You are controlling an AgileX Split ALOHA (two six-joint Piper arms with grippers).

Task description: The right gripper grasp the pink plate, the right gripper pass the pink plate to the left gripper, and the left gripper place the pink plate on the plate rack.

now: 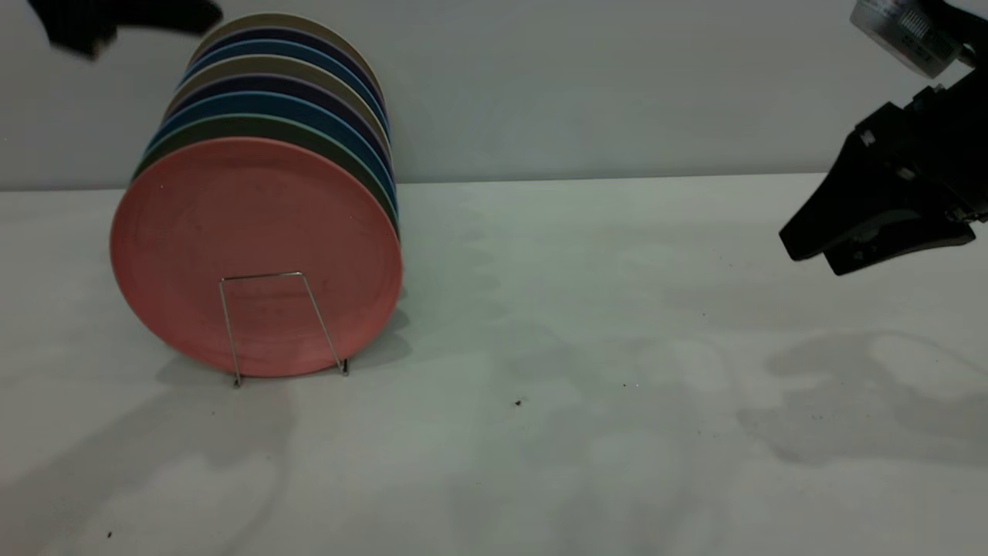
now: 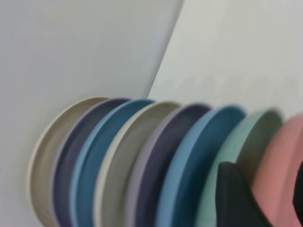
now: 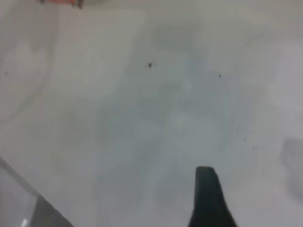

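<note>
No brand, label or writing can be read anywhere; the silver-grey box atop the right arm carries only a fine ribbed pattern. The plate rack (image 1: 282, 328) stands on the white table (image 1: 617, 347) at the left side of the exterior view, its thin wire loop showing in front of the pink plate (image 1: 255, 232). That plate stands upright on edge as the frontmost of a packed row — behind it come a green plate (image 1: 231, 128), then blue, dark purple and beige ones repeating toward the wall. The left wrist view shows the same row edge-on, the pink plate at one end beside the green one. The left hand (image 1: 116, 23) hangs above the back of the row at the top left corner, touching none of the plates; its jaws are partly apart. The right hand (image 1: 810, 255) hovers above the table at the far right, well apart from the rack, its two wedge tips apart and holding nothing.
</note>
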